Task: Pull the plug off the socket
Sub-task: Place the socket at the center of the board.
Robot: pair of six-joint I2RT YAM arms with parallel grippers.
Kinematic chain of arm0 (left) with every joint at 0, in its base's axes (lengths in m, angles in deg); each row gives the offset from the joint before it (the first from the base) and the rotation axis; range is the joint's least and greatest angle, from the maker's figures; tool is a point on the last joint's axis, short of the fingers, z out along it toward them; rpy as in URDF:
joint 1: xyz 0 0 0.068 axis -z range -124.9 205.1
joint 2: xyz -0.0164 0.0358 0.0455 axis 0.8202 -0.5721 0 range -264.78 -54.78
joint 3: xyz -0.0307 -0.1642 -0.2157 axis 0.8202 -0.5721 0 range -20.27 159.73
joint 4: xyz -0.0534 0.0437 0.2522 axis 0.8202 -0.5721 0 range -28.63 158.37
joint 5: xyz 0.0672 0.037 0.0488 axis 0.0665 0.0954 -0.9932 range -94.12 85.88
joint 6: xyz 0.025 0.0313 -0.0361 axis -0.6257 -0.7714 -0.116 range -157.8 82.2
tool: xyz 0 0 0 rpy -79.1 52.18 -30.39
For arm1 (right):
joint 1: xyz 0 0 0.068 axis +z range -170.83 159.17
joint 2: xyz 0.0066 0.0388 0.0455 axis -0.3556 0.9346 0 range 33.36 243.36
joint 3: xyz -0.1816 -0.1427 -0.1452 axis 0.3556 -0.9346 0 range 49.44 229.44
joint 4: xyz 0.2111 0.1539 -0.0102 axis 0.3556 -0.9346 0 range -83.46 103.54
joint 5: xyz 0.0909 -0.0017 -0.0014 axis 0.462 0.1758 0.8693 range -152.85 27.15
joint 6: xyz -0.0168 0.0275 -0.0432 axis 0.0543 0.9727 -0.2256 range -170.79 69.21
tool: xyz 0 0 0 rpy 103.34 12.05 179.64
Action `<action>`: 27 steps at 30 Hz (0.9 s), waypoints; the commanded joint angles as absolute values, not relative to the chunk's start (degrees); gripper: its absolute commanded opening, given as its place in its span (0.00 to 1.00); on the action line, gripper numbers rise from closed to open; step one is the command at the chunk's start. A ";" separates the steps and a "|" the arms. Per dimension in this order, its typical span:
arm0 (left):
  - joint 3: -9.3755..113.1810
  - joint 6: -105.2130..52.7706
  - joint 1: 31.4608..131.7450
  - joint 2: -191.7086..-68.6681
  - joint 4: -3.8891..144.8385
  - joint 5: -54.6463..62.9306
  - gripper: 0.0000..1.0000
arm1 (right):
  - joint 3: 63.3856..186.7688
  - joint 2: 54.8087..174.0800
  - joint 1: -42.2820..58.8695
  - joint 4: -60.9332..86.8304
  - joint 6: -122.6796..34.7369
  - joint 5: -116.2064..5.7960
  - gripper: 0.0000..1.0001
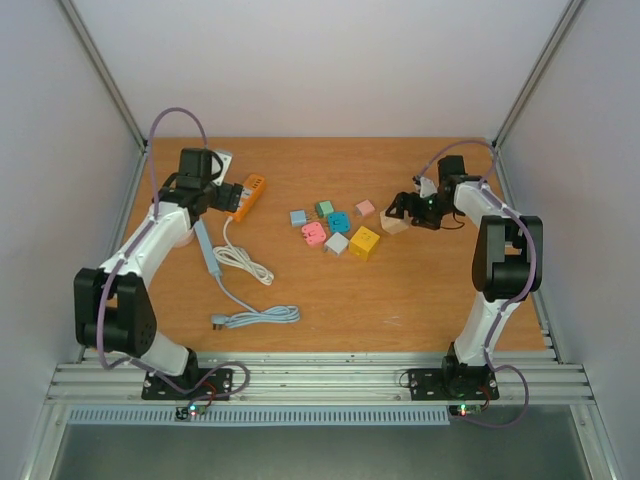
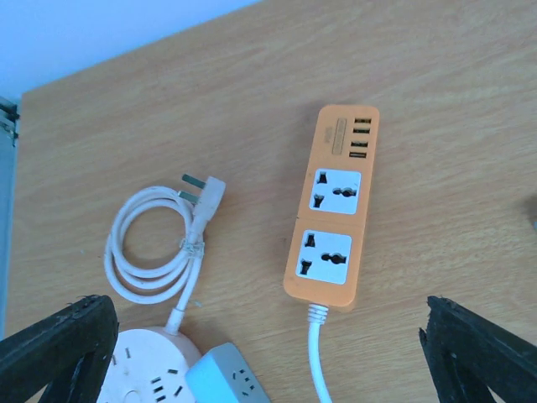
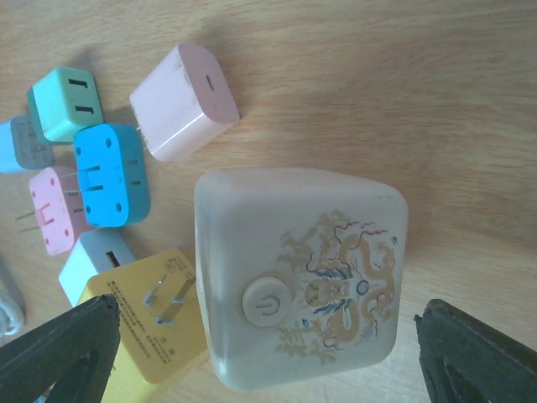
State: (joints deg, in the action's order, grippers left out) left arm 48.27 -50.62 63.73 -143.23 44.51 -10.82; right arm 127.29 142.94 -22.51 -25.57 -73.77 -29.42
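My left hand (image 2: 268, 348) spread wide over the orange socket strip (image 2: 331, 214) at 10 o'clock on the counter (image 1: 400, 300), holes bare | right hand (image 3: 268, 348) spread around the cream block (image 3: 302, 277) at 2 o'clock | risk: I knock it into small plugs (image 3: 109, 172) at its 9 o'clock.

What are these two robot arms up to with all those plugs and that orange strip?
The left gripper hovers open above the orange power strip, whose two sockets are both empty. The right gripper, jaws wide, sits over a cream cube with a dragon print, next to a cluster of coloured plug adapters. Nothing is held right now.
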 commanded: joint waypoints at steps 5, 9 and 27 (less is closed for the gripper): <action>46.55 -52.49 61.08 -135.20 39.04 -1.97 0.99 | 130.31 140.29 -22.42 -30.17 -76.05 -36.12 0.99; 46.12 -52.39 59.50 -131.60 35.43 3.49 0.99 | 130.27 136.77 -22.43 -31.84 -77.53 -39.86 0.99; 40.03 -54.30 59.15 -126.50 35.10 5.17 0.99 | 130.59 140.52 -15.82 -30.05 -78.46 -49.24 0.68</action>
State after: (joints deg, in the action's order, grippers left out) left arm 41.25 -53.29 59.33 -128.10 34.68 4.70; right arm 128.97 139.23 -15.49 -30.40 -78.05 -46.42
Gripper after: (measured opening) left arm 0.994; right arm 0.743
